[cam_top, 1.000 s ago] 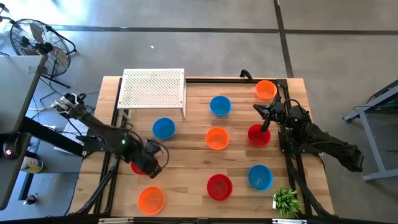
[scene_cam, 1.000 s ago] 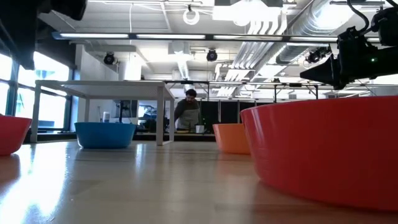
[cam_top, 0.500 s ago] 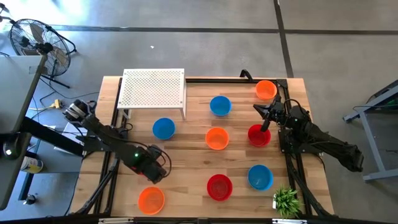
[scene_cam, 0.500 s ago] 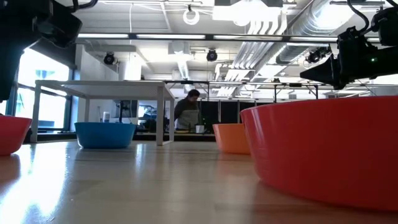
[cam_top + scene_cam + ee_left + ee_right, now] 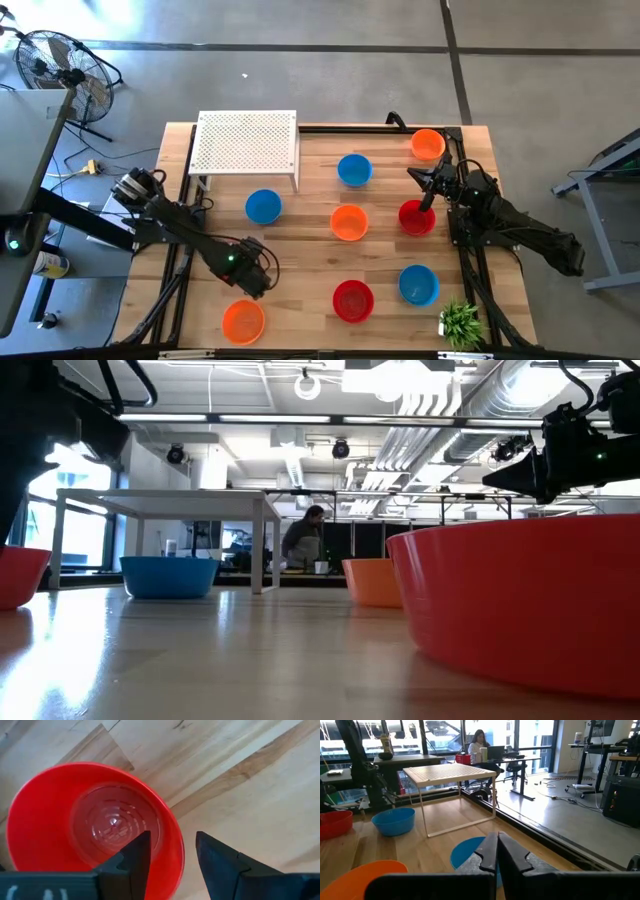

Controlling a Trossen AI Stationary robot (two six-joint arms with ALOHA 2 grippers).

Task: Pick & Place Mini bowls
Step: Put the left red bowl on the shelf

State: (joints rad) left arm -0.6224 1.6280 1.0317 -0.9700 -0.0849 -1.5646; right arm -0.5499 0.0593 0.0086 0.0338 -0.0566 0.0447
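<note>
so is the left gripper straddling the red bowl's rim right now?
Yes: in the left wrist view the left gripper has one finger inside the red bowl and the other outside its rim.

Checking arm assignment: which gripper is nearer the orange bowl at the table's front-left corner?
Left. The left gripper hangs just beyond the front-left orange bowl, over a red bowl. The right gripper is across the table, near the far right corner.
</note>
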